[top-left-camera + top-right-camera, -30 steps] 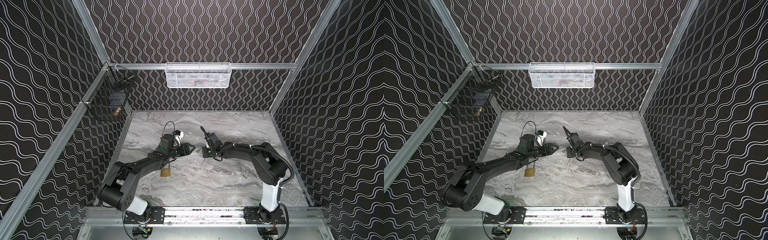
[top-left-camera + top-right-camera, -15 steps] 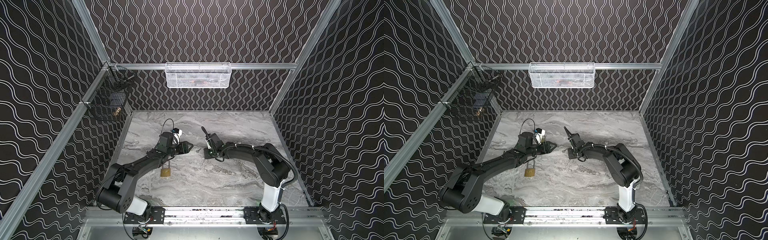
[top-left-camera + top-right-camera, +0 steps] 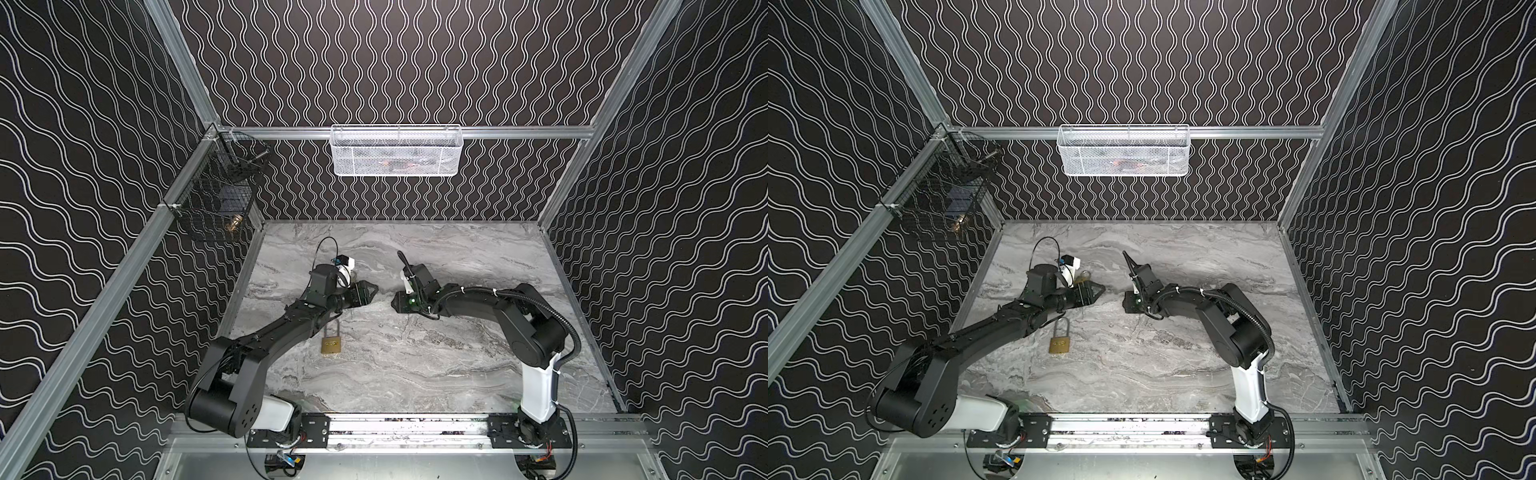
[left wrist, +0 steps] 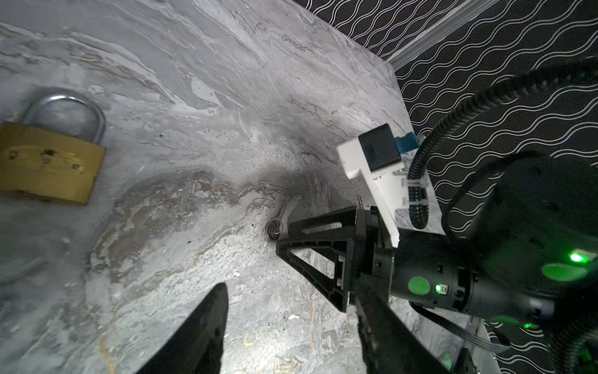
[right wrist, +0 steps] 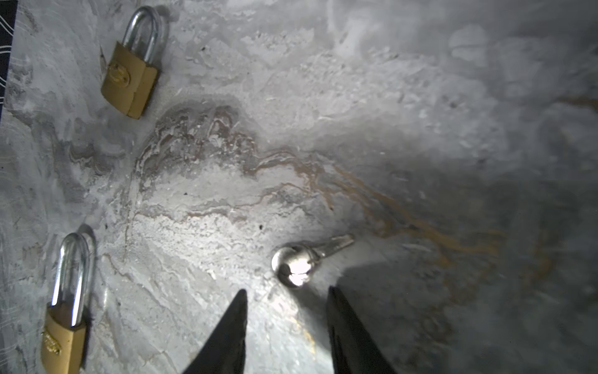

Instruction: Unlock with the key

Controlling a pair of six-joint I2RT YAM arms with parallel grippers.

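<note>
A small silver key [image 5: 297, 265] lies flat on the marble table, its round head just beyond my right gripper [image 5: 286, 291], whose fingers are open with nothing between them. The key [image 4: 274, 228] also shows in the left wrist view, beside the right gripper's black fingers [image 4: 310, 255]. One brass padlock [image 3: 331, 345] lies on the table by the left forearm, also seen as padlock [image 3: 1059, 341]. A second padlock [image 3: 1082, 279] lies next to the left wrist. Both padlocks [image 5: 131, 77] [image 5: 64, 323] appear in the right wrist view. My left gripper [image 4: 291, 291] [image 3: 368, 291] is open and empty, facing the right gripper [image 3: 395, 300].
A white mesh basket [image 3: 397, 151] hangs on the back wall and a black wire basket [image 3: 216, 195] on the left wall. Patterned walls enclose the marble table [image 3: 457, 365] on three sides. A metal rail [image 3: 415, 428] runs along its front edge.
My right gripper's fingers have parted from shut to open. The left gripper has drawn back slightly to the left.
</note>
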